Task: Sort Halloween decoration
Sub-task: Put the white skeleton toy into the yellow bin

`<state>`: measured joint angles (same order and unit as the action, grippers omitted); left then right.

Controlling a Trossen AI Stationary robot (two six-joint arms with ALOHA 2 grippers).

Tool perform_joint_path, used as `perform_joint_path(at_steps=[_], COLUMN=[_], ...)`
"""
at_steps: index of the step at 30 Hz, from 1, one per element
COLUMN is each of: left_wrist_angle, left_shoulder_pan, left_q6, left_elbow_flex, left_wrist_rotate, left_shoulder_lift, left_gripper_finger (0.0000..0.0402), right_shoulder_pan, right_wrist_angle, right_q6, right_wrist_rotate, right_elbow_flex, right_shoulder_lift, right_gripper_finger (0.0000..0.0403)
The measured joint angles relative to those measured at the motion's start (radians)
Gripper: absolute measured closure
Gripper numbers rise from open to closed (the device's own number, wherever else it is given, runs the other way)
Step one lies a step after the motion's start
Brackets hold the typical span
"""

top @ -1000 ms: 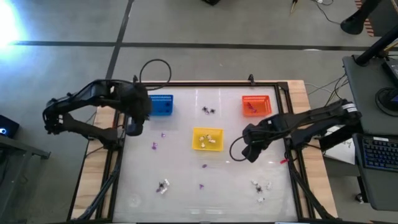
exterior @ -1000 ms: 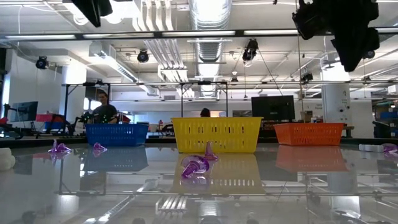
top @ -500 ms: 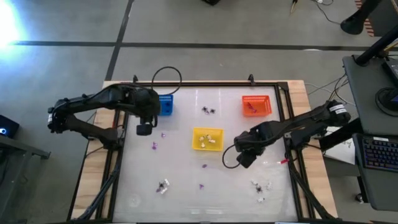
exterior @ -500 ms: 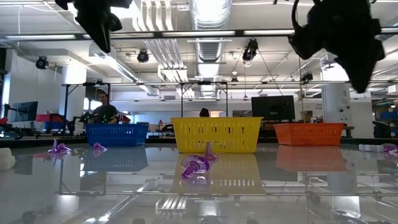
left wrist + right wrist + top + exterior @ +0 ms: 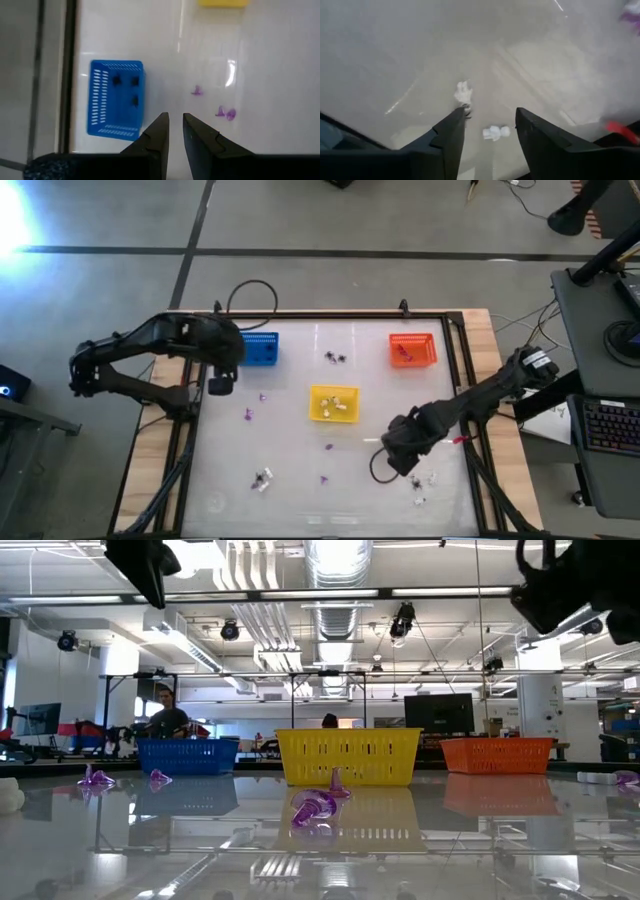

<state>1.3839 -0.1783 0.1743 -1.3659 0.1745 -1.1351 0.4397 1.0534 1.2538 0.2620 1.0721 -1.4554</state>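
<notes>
Glossy white tabletop (image 5: 300, 490) framed in wood, with three small square mesh baskets in its far half: blue (image 5: 259, 348), yellow (image 5: 333, 403), orange (image 5: 411, 349).

Swung within the last second: right claw (image 5: 398, 459), away from beside the yellow basket and down toward the near right corner, jaws spread wider on the way, nothing between them. Now poised over a cluster of tiny white trinkets (image 5: 464, 93), one (image 5: 495, 132) lying just ahead of the fingers. Probably the lead-in to a pick bound for the yellow basket, where pale pieces already lie.

Back beside the blue basket after a brief reach inward: left claw (image 5: 175, 131), jaws nearly closed with a narrow gap, empty. Three black spidery trinkets (image 5: 125, 87) already in that basket.

Unsorted: small purple trinkets (image 5: 248, 415) scattered mid-tabletop, a black pair (image 5: 336, 358) between the blue and orange baskets.
</notes>
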Motion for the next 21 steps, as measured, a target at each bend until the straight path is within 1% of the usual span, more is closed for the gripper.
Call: perform_joint_path(at_steps=[2,6,9,13,21], left_wrist_angle=[0.000,0.000,0.001,-0.001,0.000], left_shoulder_pan=[0.000,0.000,0.000,0.000,0.000], left_q6=[-0.003,-0.016,-0.037,-0.056,-0.057], left_elbow_flex=[-0.012,-0.030,-0.039,-0.048,-0.048], left_wrist_rotate=[0.007,0.012,0.012,0.012,0.011], left_shoulder_lift=[0.014,0.043,0.060,0.077,0.082], left_gripper_finger=[0.0363,0.0363,0.0363,0.0363,0.0363], right_shoulder_pan=[0.028,0.070,0.087,0.106,0.137], right_wrist_angle=[-0.019,-0.079,-0.123,-0.125,-0.131], right_q6=[0.018,0.015,0.008,0.006,0.016], right_wrist_rotate=[-0.009,-0.061,-0.062,-0.052,-0.053], right_elbow_flex=[-0.001,-0.002,-0.002,0.005,0.009], right_shoulder_lift=[-0.012,-0.064,-0.116,-0.183,-0.229], right_gripper_finger=[0.0225,0.0220,0.0220,0.0220,0.0219])
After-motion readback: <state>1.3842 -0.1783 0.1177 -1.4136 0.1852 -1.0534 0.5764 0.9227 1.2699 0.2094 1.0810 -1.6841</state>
